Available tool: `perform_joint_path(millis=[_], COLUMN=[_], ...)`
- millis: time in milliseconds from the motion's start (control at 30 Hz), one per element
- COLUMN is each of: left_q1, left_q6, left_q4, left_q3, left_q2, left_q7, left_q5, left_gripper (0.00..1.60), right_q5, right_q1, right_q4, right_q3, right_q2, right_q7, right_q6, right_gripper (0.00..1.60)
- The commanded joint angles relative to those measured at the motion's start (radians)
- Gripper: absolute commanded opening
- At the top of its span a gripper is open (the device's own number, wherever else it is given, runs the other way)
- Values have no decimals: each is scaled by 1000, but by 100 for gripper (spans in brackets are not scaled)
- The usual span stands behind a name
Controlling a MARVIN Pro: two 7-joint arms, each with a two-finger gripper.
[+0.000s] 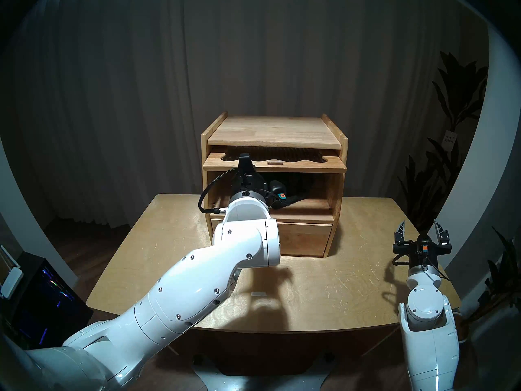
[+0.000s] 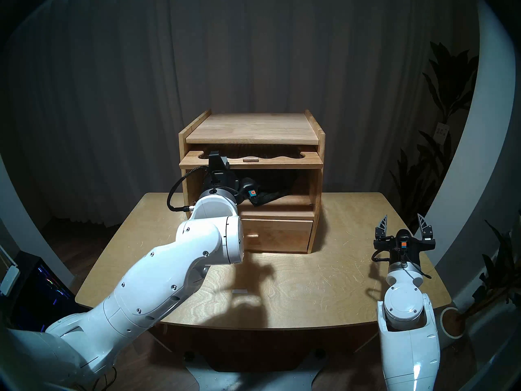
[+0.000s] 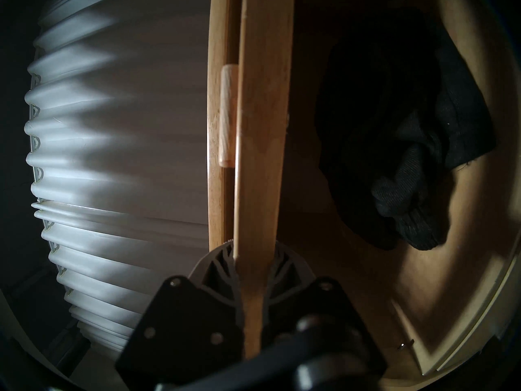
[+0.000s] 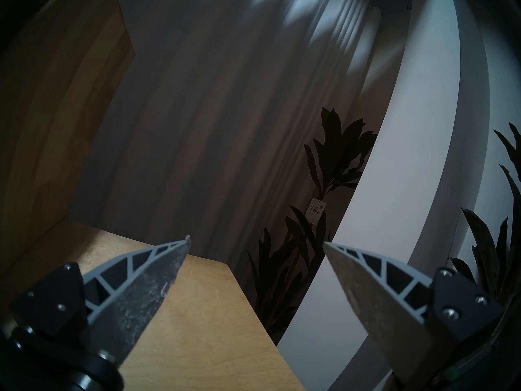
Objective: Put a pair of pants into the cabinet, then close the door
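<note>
Left tool [image 3: 253,269] is clamped on the front edge of the door [image 1: 275,166], which sticks out level above the cabinet [image 1: 275,133] opening on the counter [image 1: 324,283]. Pants [image 3: 408,162] lie bunched inside. Right tool [image 1: 420,226] hangs apart, empty.
</note>
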Motion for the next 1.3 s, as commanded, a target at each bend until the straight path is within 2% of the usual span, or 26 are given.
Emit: perform_joint_path(millis=[0,100,267,500,833,867,967,1033,1100,1267], left_q1=[19,21,-16,-71,-88,-88,-94,-102,-105,-124], left_q6=[23,23,21,-19,-66,-70,-89,-109,-120,-154], left_q4=[-78,-87,-31,15,43,48,67,82,93,123], left_q3=[5,7,0,-16,-18,-19,-24,-29,-34,-43], left_q2=[22,30,29,24,15,14,13,14,11,2], left_q7=[-6,-14,6,26,44,47,57,65,75,103], left_q5=[49,66,80,64,39,35,19,9,0,-27], left_gripper=[0,0,0,0,3,16,37,105,160,160], right_q5=[2,1,4,7,12,12,12,9,7,4], right_q1=[14,18,26,13,7,7,12,10,8,6], right_q4=[-7,-3,9,5,5,6,16,9,3,6], right_q3=[1,1,7,27,30,29,27,25,23,28], right_q2=[8,10,19,25,20,20,22,21,19,19], right_q7=[3,2,4,1,-2,-2,-4,-7,-10,-19], right_q6=[-2,-2,-5,-9,-12,-12,-15,-12,-9,-12], right_gripper=[160,160,160,160,160,160,160,160,160,160])
